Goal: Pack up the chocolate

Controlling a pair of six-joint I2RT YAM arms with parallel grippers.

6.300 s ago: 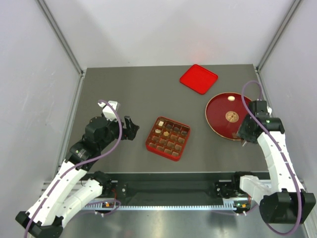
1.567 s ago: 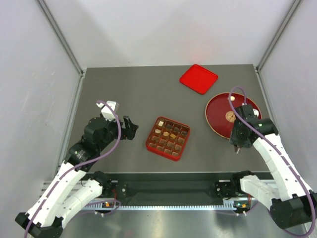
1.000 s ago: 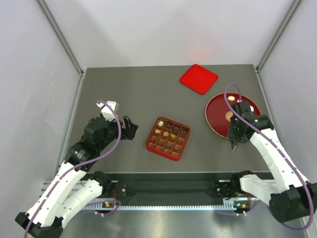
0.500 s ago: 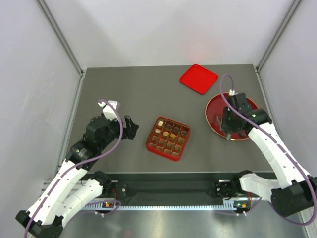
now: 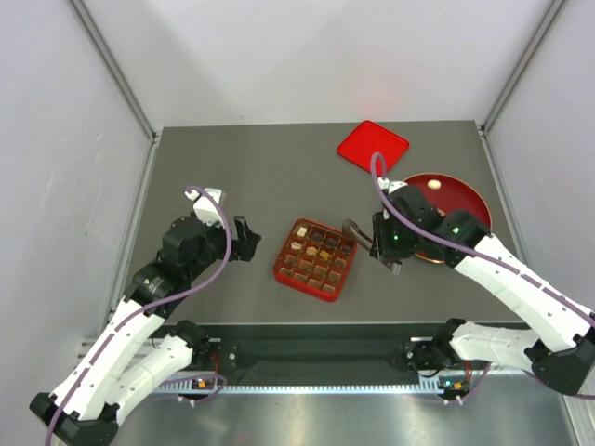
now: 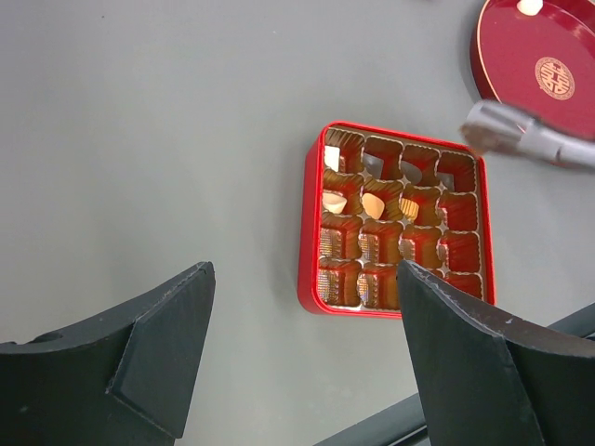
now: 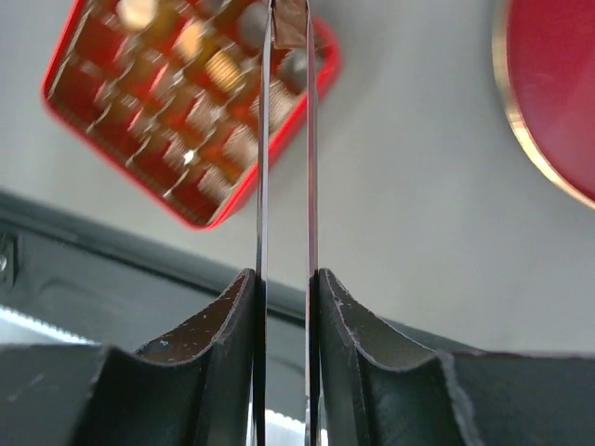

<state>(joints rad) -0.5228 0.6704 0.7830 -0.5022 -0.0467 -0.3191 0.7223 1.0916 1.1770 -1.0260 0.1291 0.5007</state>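
A brown chocolate (image 7: 292, 24) is being carried from plate (image 5: 460, 195) to tray (image 5: 307, 290), pinched in tongs held by the right gripper (image 5: 354, 229); the left gripper (image 5: 249, 240) is being held open.

Red tray (image 5: 302, 285), lid (image 5: 373, 148), round plate (image 5: 462, 196)

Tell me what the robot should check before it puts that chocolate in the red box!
1. The chocolate is pinched firmly in the tongs that the right gripper holds: ok.
2. The tray has empty cells left: ok.
3. The tips of the tongs are lined up over one empty cell: cannot tell; they hang near the tray's far right corner.
4. The left gripper is open and off to the side of the tray: ok.
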